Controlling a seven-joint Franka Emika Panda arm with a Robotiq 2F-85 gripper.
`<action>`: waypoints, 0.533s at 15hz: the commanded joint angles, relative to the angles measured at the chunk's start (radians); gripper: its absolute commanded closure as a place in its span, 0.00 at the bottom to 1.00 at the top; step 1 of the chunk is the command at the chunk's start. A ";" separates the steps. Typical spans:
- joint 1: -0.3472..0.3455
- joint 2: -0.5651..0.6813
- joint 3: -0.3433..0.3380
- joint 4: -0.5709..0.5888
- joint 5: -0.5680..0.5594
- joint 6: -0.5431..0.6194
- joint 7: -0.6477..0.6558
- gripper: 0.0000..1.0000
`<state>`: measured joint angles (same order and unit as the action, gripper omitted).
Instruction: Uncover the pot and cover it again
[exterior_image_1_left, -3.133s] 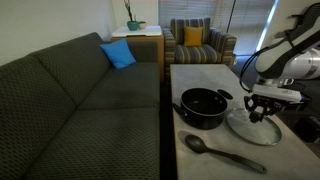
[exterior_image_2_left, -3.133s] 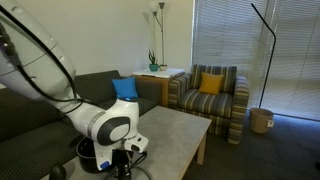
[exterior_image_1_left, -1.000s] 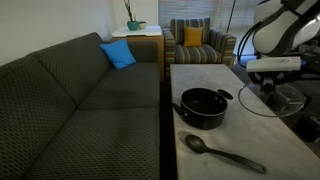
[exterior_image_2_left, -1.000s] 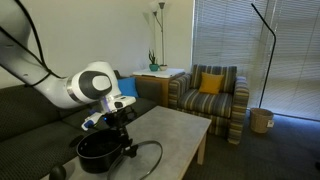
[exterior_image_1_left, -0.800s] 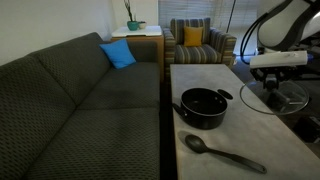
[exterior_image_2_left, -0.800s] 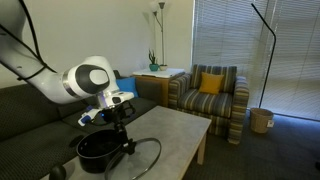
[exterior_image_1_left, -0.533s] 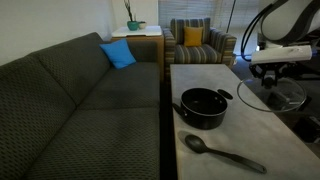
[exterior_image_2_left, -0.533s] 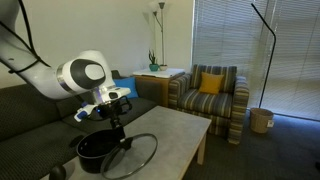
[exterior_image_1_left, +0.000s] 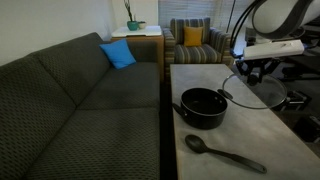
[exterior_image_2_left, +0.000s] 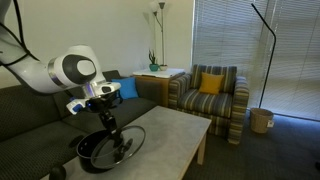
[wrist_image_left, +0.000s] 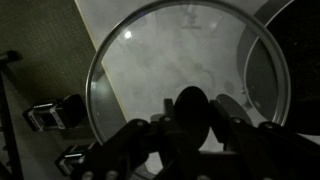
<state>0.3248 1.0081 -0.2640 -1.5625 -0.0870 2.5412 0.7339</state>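
The black pot (exterior_image_1_left: 203, 106) stands uncovered on the grey table (exterior_image_1_left: 210, 80), also low in an exterior view (exterior_image_2_left: 97, 150). My gripper (exterior_image_1_left: 254, 68) is shut on the knob of the glass lid (exterior_image_1_left: 262, 90) and holds it in the air just beside and above the pot. The other exterior view shows the lid (exterior_image_2_left: 122, 143) hanging tilted over the pot's rim. In the wrist view the lid (wrist_image_left: 150, 60) fills the frame, its dark knob (wrist_image_left: 192, 112) between my fingers, with the pot's edge (wrist_image_left: 290, 60) at the right.
A long black spoon (exterior_image_1_left: 222, 153) lies on the table in front of the pot. A dark sofa (exterior_image_1_left: 70, 100) runs beside the table. A striped armchair (exterior_image_1_left: 196, 42) and a side table with a plant (exterior_image_1_left: 135, 32) stand behind.
The gripper has carried the lid up from the table and towards the pot; the lid now hangs close by the pot's rim.
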 joint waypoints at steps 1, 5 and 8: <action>-0.007 0.000 0.054 0.085 -0.027 -0.091 -0.084 0.87; -0.001 0.046 0.099 0.236 -0.032 -0.234 -0.155 0.87; -0.017 0.126 0.137 0.378 -0.032 -0.295 -0.245 0.87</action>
<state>0.3327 1.0533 -0.1600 -1.3389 -0.0983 2.3216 0.5729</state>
